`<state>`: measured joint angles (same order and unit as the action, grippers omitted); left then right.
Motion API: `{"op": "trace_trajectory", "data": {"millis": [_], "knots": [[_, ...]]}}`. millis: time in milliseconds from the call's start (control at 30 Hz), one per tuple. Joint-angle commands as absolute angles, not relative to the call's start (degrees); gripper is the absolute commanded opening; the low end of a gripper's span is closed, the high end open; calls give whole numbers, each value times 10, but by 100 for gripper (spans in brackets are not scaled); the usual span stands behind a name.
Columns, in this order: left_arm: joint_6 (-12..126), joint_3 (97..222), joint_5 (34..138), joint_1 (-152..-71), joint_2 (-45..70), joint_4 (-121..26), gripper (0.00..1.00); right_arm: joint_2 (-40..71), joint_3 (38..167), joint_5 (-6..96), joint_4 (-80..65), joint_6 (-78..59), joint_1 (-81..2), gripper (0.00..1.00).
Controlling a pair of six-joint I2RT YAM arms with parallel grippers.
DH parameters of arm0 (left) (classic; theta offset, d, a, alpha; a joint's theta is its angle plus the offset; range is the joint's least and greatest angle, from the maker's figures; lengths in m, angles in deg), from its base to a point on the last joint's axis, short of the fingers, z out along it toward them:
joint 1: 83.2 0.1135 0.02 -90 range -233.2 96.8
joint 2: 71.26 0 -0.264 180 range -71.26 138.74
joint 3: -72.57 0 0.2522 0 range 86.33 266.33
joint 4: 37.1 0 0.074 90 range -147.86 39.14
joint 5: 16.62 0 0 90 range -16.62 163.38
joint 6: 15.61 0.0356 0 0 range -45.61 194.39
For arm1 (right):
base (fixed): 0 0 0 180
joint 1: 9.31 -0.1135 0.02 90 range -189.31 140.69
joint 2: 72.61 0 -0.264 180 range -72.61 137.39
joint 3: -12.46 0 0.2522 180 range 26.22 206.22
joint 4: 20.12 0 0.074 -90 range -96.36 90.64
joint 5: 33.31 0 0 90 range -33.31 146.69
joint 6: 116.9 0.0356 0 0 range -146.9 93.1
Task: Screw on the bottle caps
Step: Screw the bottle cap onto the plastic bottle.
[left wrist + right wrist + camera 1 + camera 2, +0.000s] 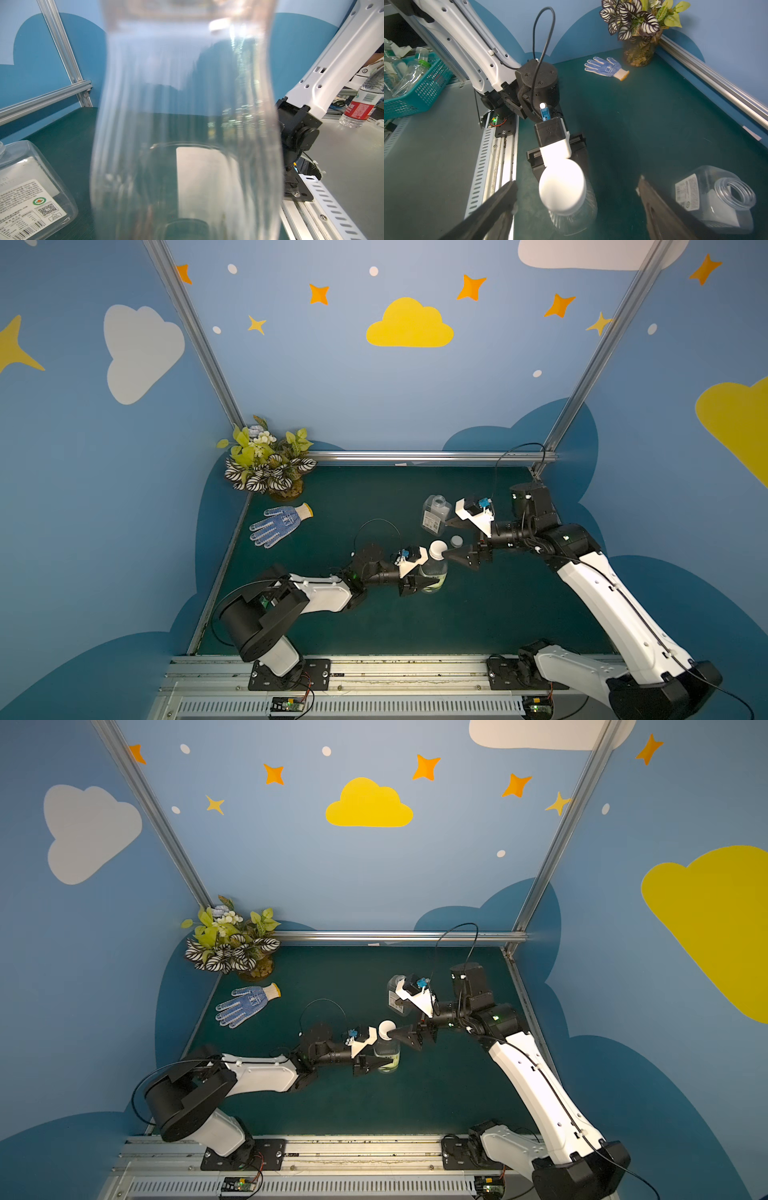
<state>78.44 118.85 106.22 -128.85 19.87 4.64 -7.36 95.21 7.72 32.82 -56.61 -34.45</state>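
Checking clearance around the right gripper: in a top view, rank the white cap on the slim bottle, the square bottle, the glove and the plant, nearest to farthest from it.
1. white cap: on the slim bottle, between the open jaws of the right gripper.
2. square bottle: just beyond, toward the back.
3. glove: far over on the left side.
4. plant: back-left corner.

You see that the slim bottle (436, 570) is clear glossy plastic and its cap (437, 548) is smooth white matt plastic. The square bottle (435, 512) is clear plastic too, with a paper label. The table top (374, 497) looks matt, the glove (279, 524) is knitted cloth, and the far rail (415, 456) is bare metal.
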Motion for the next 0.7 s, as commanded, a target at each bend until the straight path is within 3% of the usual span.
{"op": "trace_trajectory", "data": {"millis": [0,233,667], "knots": [[783,1196,1072,-1288,199,53,40,-67,949,59,322,-587,-354,89],[782,1199,1073,-1288,198,52,40,-55,947,68,342,-622,-366,76],[782,1201,1071,-1288,200,47,40,-74,918,76,321,-635,-376,66]]}}
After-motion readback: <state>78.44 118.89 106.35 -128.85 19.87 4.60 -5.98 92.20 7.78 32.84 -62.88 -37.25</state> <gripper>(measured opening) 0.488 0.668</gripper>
